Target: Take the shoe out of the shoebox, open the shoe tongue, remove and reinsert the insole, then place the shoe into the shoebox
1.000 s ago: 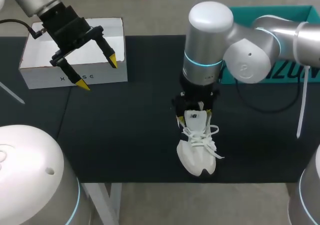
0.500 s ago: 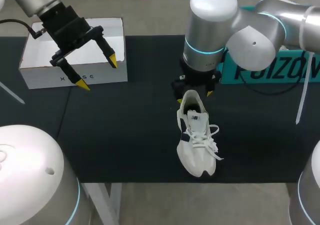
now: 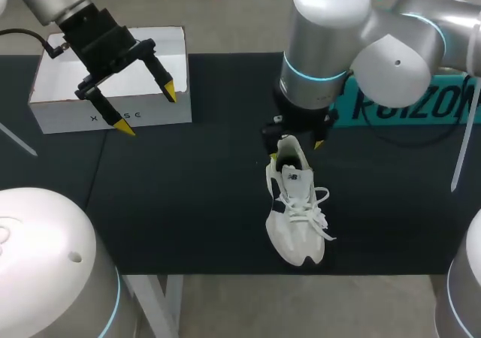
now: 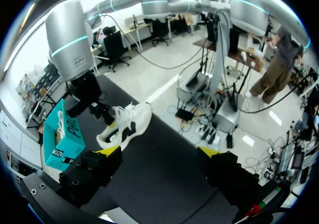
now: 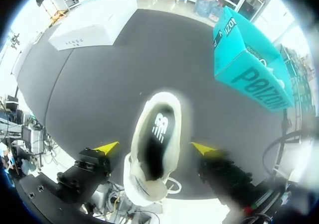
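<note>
While it rested on the black tabletop (image 3: 188,203), the white shoe (image 3: 295,218) stood upright, toe toward the front edge, well apart from the teal shoebox (image 5: 249,64). The right tool (image 3: 295,150), spread, had lifted off the shoe's collar and hovered above the heel. The left tool (image 3: 147,110) stayed spread over a white box (image 3: 68,90).

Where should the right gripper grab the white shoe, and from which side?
Grip the shoe at its ankle collar, coming straight down from above. It stands upright on its sole on the mat with the opening facing up. The right gripper hangs open over it with one finger either side, so closing across the collar's sides looks the likeliest hold.
</note>
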Robot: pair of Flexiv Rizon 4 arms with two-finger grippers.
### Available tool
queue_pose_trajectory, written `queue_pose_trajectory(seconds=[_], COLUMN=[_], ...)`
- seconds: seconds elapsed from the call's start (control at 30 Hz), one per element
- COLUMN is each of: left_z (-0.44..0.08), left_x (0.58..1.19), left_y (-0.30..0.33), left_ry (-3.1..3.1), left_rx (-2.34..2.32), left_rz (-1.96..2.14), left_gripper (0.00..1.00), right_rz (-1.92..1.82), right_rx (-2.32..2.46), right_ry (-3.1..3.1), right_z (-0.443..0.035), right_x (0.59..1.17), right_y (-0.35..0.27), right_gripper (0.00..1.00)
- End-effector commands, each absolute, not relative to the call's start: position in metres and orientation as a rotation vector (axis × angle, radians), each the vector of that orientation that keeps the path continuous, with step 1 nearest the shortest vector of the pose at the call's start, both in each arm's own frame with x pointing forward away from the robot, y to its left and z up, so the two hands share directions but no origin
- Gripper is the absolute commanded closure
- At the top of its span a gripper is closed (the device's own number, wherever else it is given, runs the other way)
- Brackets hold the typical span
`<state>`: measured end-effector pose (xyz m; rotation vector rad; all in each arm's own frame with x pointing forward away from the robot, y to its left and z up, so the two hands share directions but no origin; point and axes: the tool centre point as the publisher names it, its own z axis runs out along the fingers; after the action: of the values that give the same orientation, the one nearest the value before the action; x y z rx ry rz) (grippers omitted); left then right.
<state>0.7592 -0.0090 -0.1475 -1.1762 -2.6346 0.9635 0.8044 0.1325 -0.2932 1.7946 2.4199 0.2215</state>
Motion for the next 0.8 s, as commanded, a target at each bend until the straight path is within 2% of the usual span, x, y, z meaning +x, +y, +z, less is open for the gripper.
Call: queue_pose_trajectory(seconds=[0.03, 0.47, 0.8], left_z=[-0.147, -0.147, -0.147], left_x=[0.76, 0.76, 0.76], left_y=[-0.009, -0.009, -0.009], left_ry=[-2.634, -2.634, -2.634], left_rx=[-1.176, -1.176, -1.176], left_rz=[0.959, 0.959, 0.959], left_gripper=[0.0, 0.0, 0.0], right_rz=[0.245, 0.163, 0.135], right_rx=[1.8, 1.827, 1.849], right_ry=[2.43, 2.448, 2.467], right_z=[-0.303, -0.321, -0.333], right_x=[0.802, 0.814, 0.797], right_y=[0.13, 0.125, 0.128], right_gripper=[1.0, 1.0, 1.0])
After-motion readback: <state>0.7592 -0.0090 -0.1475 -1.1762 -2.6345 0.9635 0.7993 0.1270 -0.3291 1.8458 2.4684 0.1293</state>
